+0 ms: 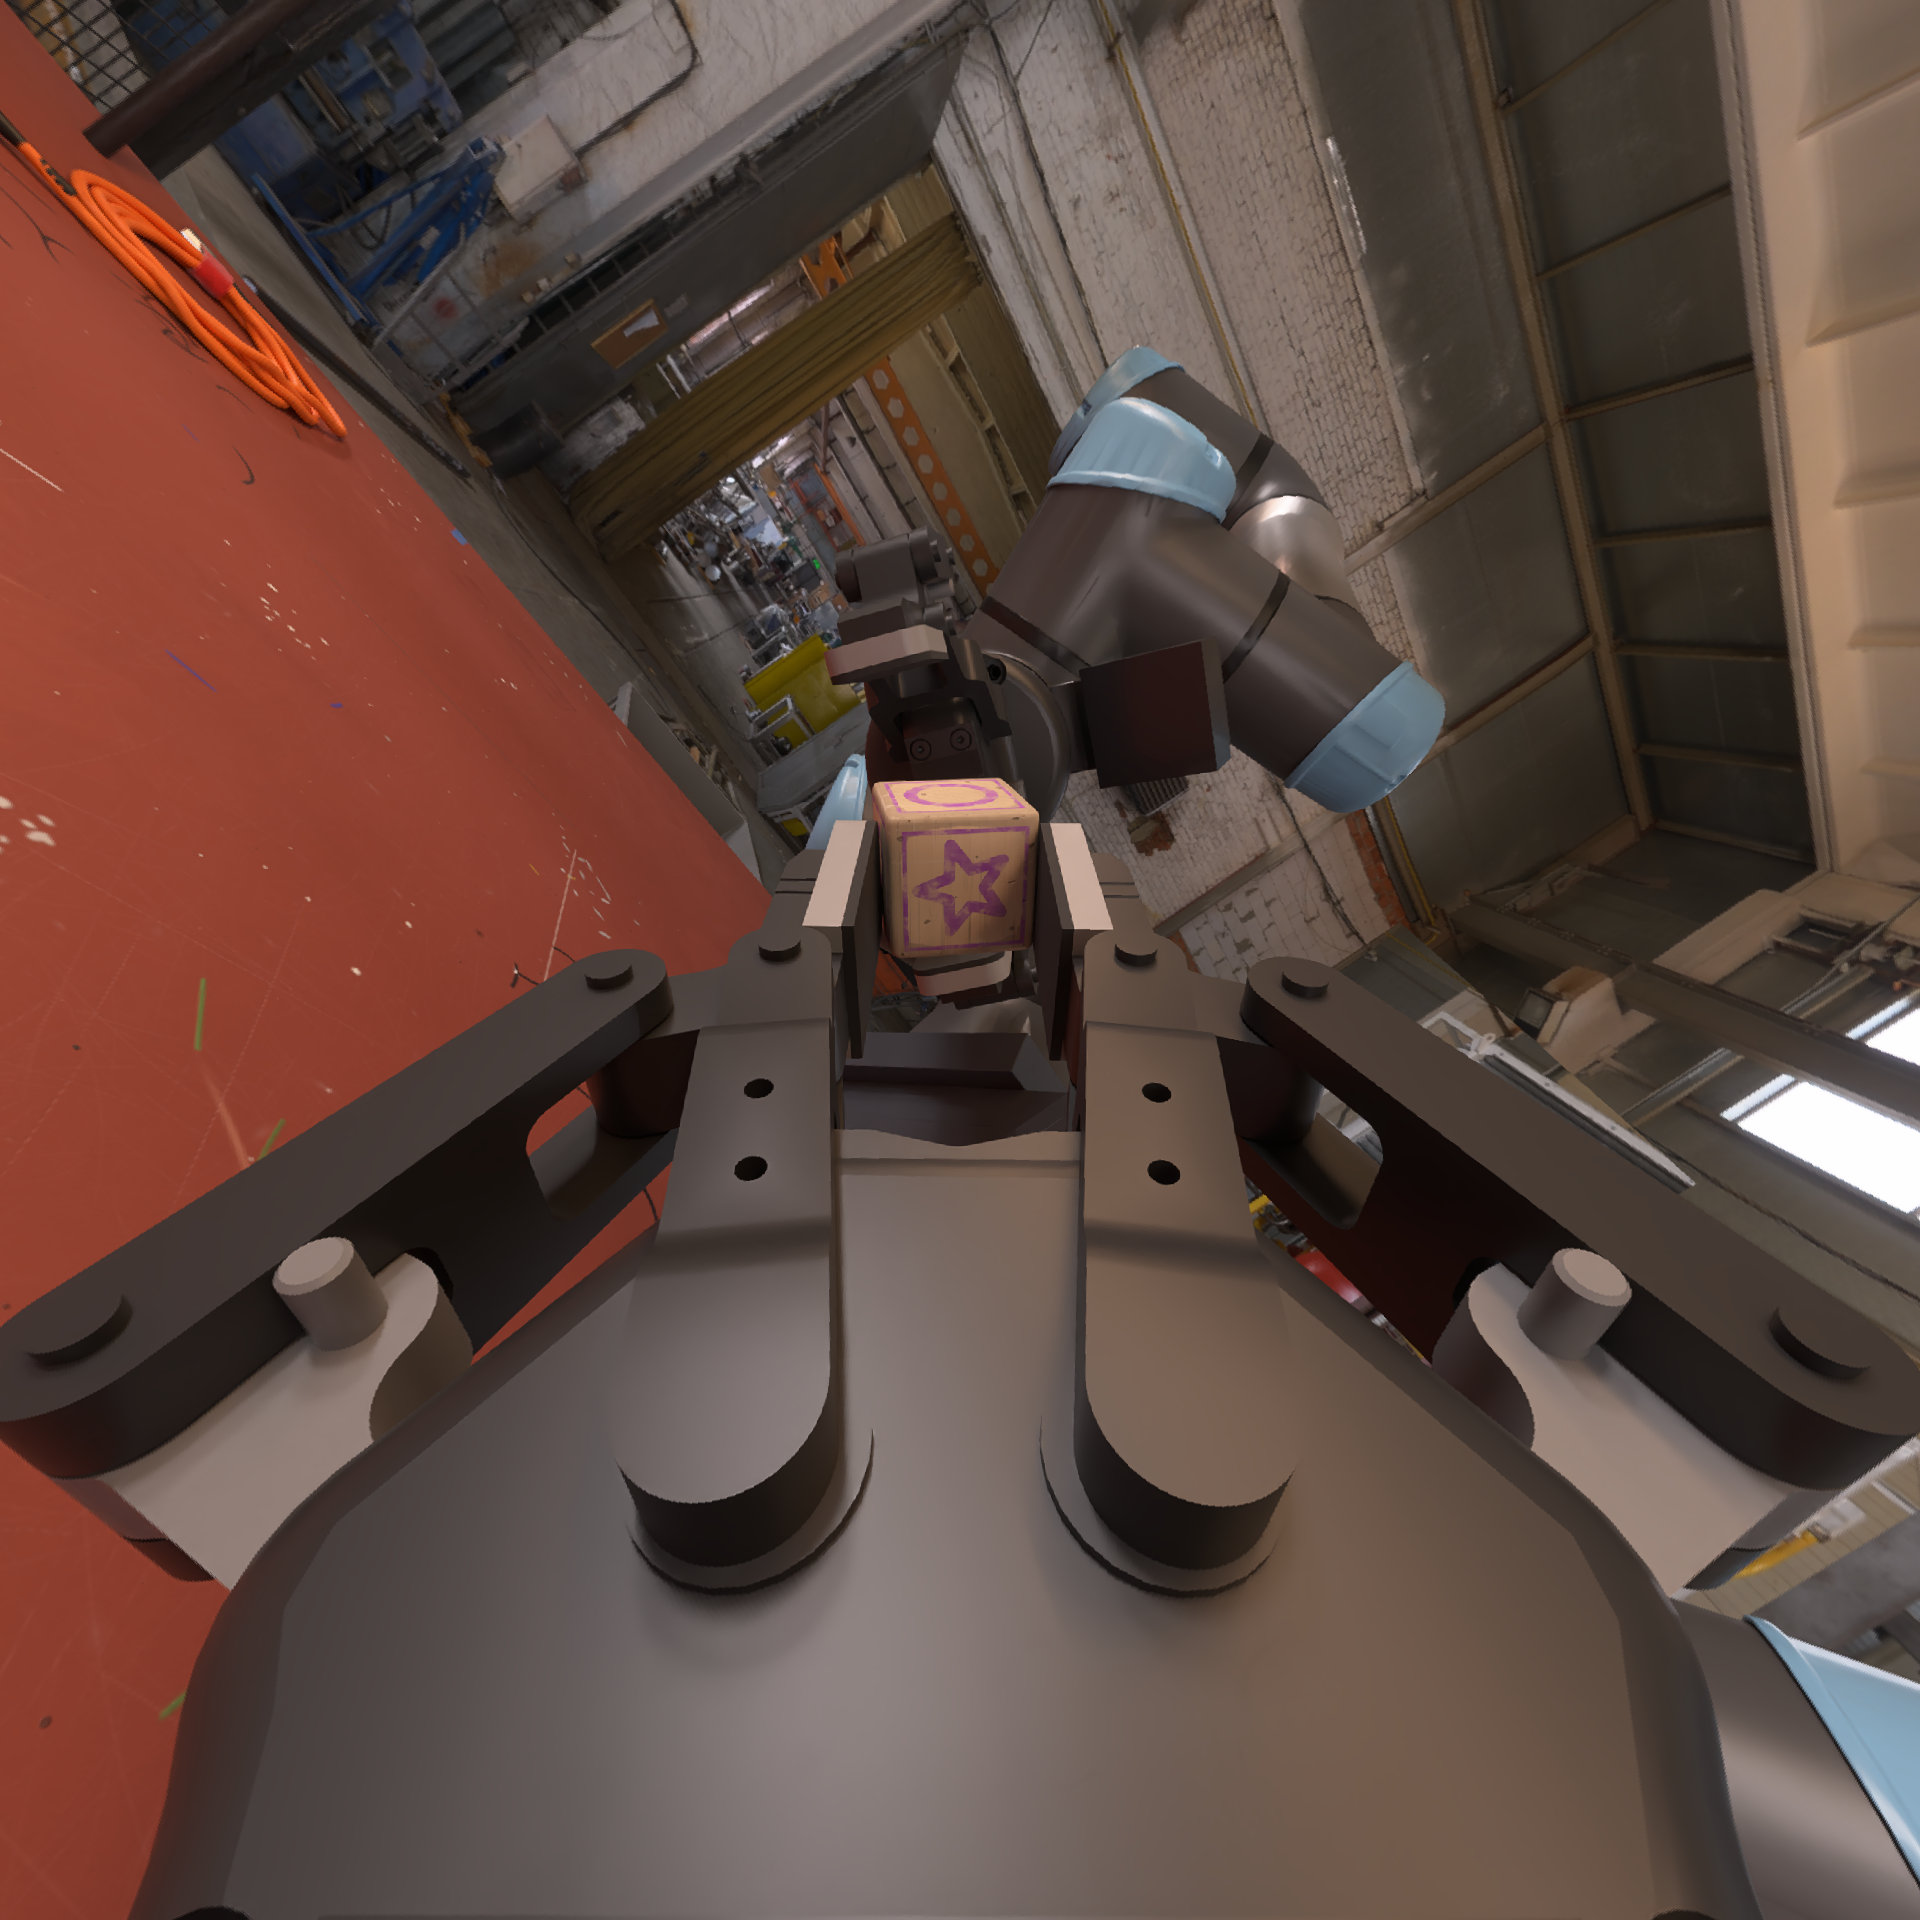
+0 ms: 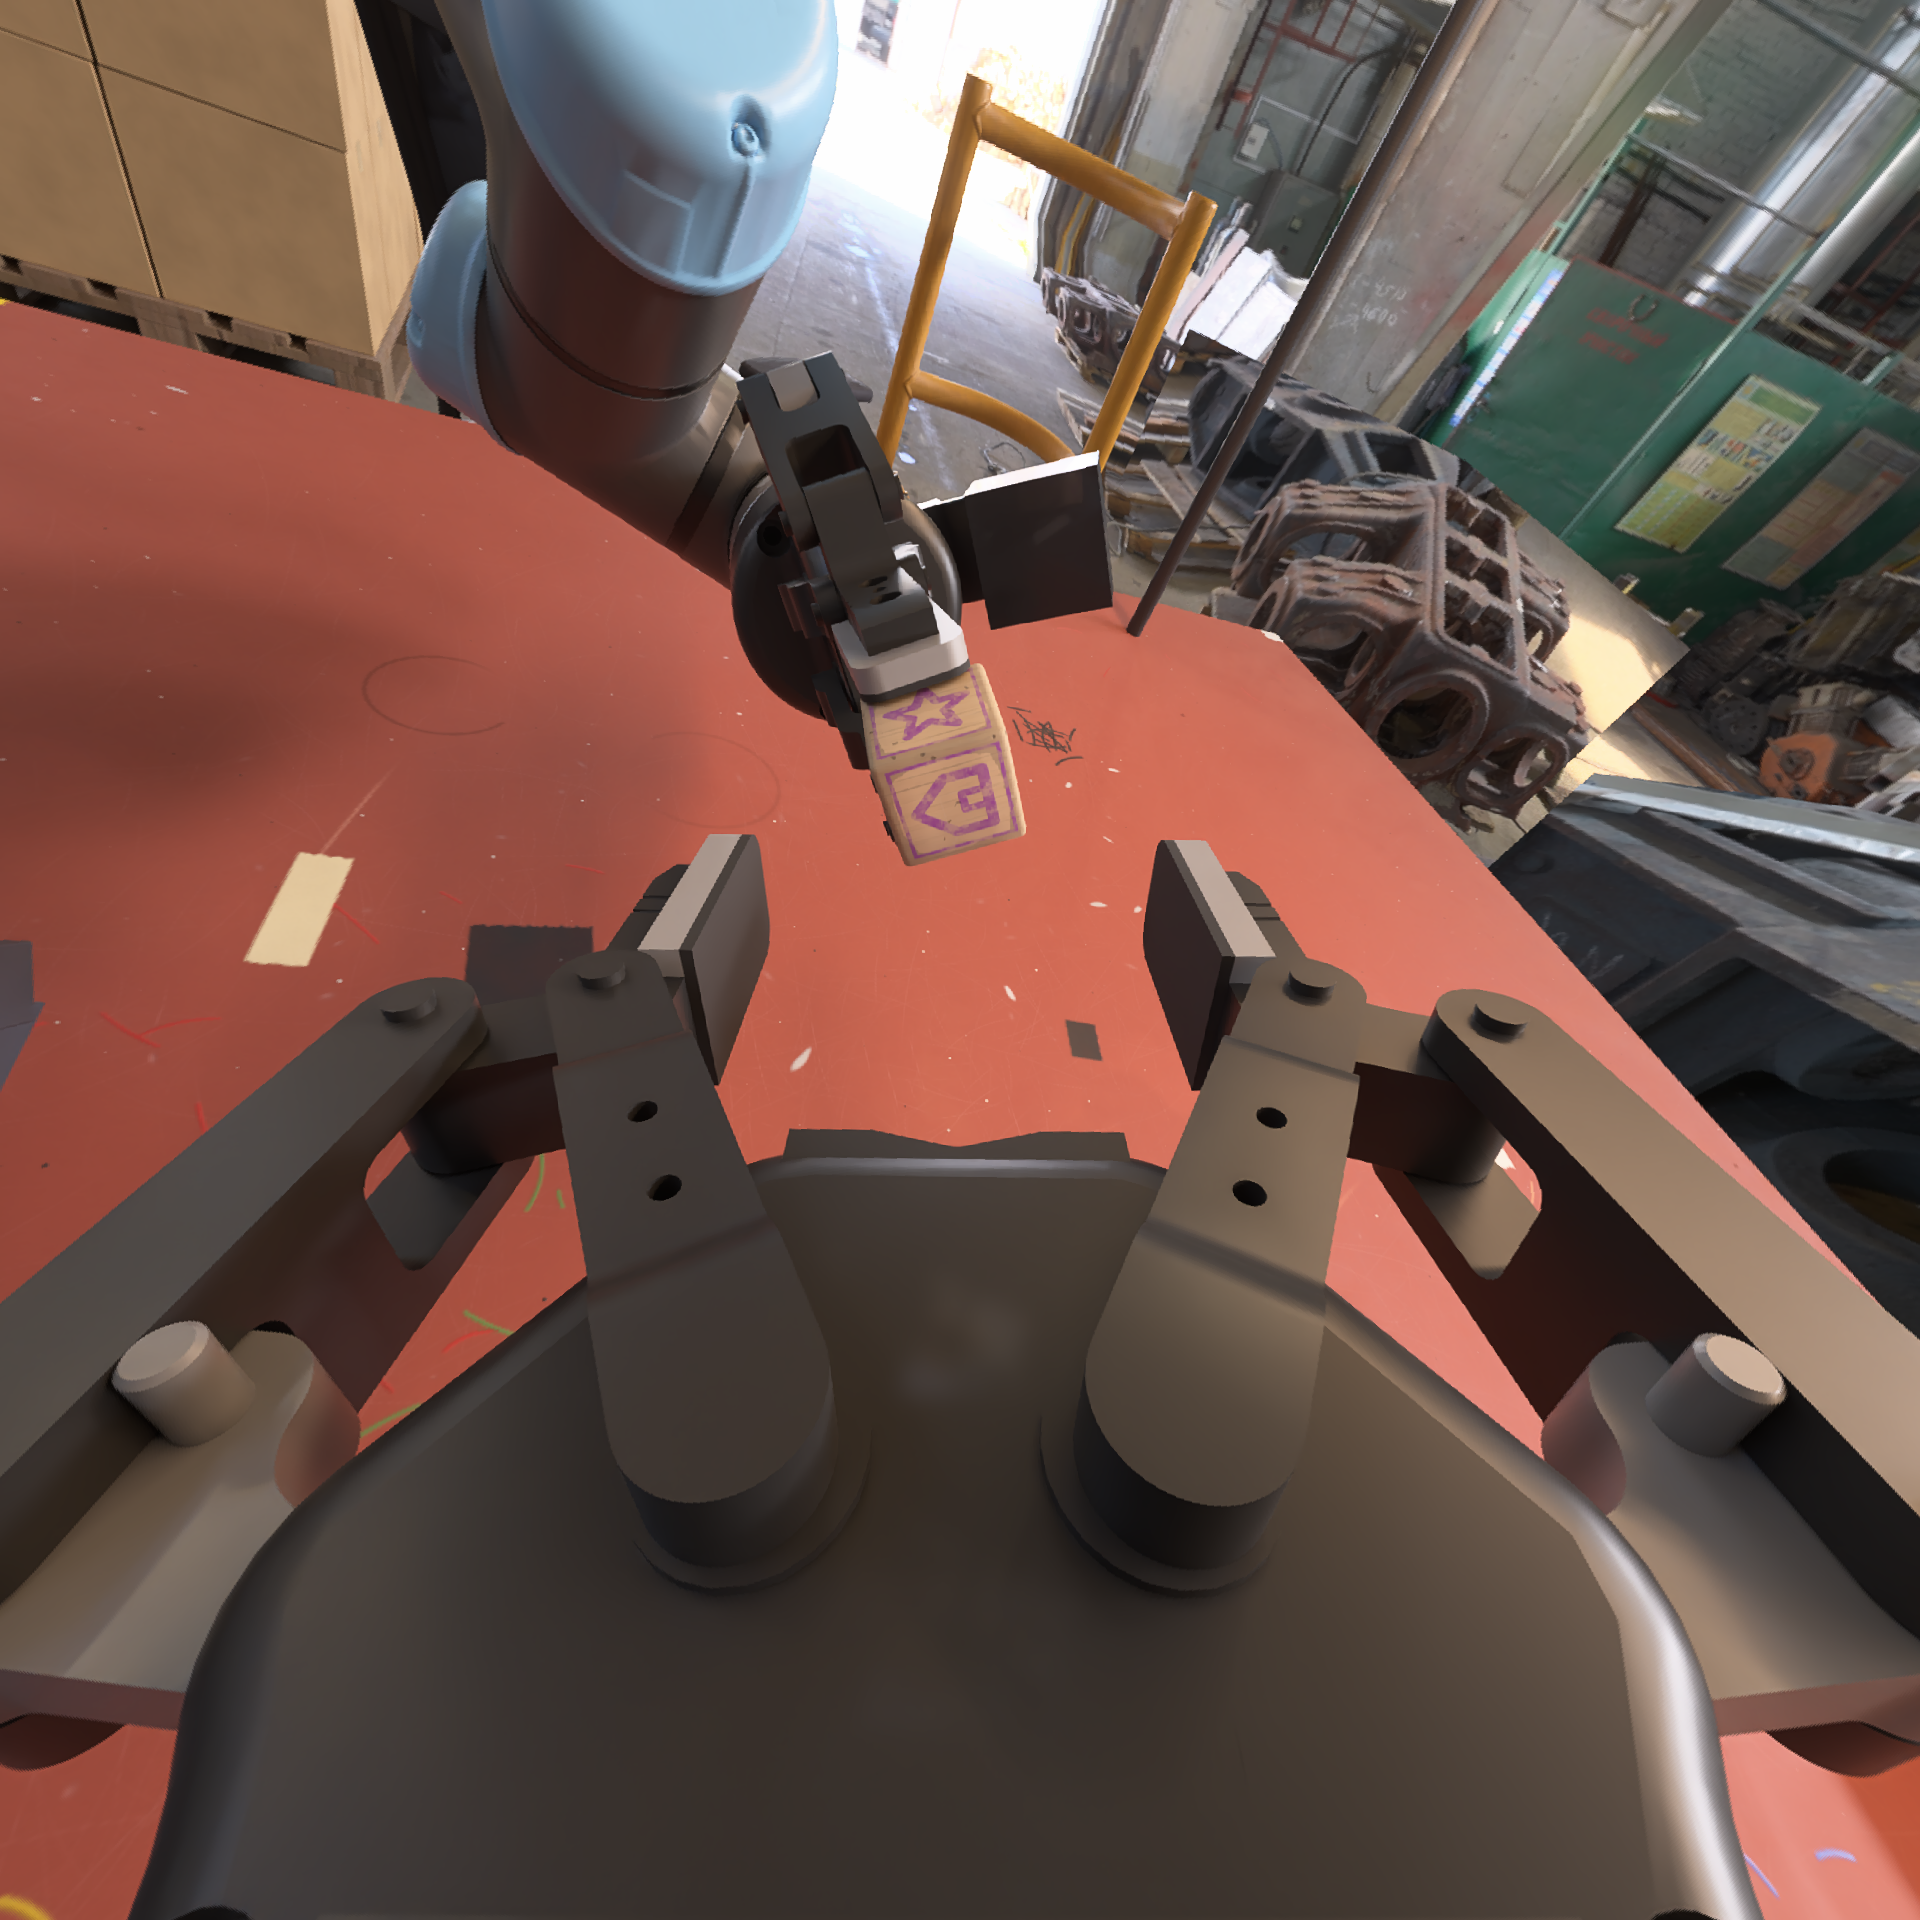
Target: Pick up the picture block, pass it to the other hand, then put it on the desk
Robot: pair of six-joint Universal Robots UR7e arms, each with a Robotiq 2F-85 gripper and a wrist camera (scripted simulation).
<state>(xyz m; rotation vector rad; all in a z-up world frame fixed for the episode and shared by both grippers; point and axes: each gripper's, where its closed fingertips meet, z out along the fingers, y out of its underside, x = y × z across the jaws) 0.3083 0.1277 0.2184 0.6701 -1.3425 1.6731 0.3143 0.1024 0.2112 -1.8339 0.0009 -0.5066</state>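
Handover time: left gripper (image 1: 956, 883) has its jaws clamped on the picture block (image 2: 943, 767), mid-frame above the desk (image 2: 312, 644). Right gripper (image 2: 951, 935), jaws wide and empty, must advance and close.

Off to your left lies a coiled orange hose (image 1: 208, 301) on the red floor, near a blue metal frame (image 1: 384, 197). On the other side you have a yellow railing (image 2: 1049, 281) — stacked cardboard boxes (image 2: 197, 156), rusty castings (image 2: 1423, 613) and a green wall (image 2: 1704, 436) stand around it.
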